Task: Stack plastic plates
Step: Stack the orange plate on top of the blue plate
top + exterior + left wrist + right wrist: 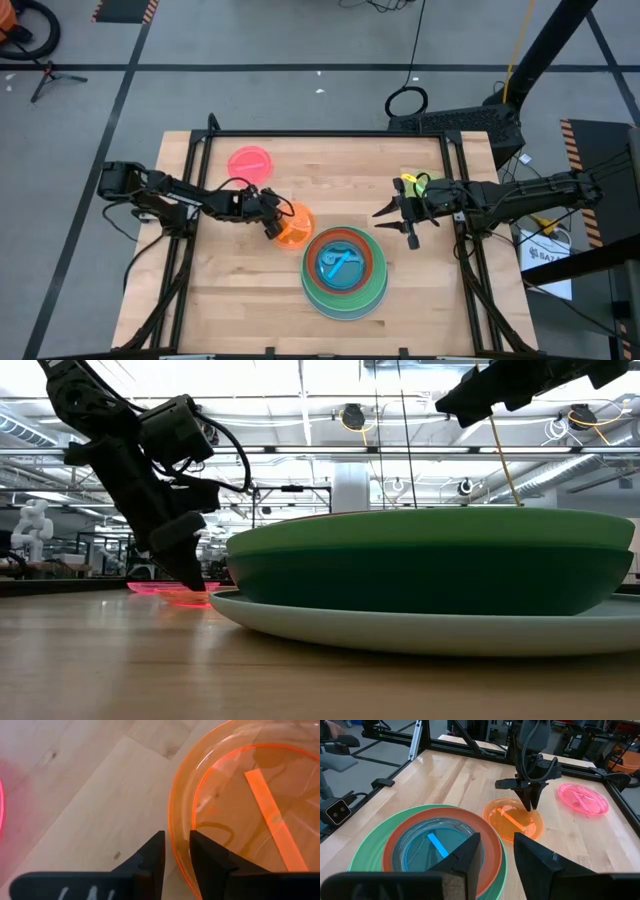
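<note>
In the low view the stack of plates (pixel 430 575) fills the right half of the frame, its lowest plate cut by the right edge, and it hides most of the table behind it. At left centre there, only thin glowing slivers of the pink plate (pixel 150 587) and orange plate (pixel 195 598) show. In the left wrist view the orange plate (pixel 250 805) runs off the right and bottom edges.

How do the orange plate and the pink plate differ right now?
The orange plate lies beside the stack, the pink plate farther off, toward the table's far edge. The left gripper has its jaws astride the orange plate's rim; nothing touches the pink plate. Both are small, round and translucent, lying on the table.
</note>
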Controlling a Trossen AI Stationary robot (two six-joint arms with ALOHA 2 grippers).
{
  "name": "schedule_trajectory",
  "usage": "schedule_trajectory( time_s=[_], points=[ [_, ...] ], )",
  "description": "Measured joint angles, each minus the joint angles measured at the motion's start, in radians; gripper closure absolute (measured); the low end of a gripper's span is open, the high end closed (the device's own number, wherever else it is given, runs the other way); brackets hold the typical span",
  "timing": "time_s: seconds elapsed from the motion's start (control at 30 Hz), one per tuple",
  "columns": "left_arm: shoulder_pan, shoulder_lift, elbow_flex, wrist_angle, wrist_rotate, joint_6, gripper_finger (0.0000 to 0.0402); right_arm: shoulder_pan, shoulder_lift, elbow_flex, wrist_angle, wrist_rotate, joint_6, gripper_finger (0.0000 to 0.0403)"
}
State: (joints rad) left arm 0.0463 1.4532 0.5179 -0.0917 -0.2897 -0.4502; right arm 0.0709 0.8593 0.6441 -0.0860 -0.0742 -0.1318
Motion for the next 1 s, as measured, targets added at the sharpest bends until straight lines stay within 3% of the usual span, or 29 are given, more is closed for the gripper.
schedule_trajectory(
  time_s=[0.43, 1.0],
  points=[
    [0.000, 0.000, 0.000, -0.005, -0.001, -0.001, 0.0359, 0.000, 0.000, 0.000, 0.000, 0.000, 0.000, 0.0294],
    [0.000, 0.000, 0.000, -0.008, -0.001, -0.010, 0.0362, 0.000, 0.000, 0.001, 0.000, 0.000, 0.000, 0.0294]
  ],
)
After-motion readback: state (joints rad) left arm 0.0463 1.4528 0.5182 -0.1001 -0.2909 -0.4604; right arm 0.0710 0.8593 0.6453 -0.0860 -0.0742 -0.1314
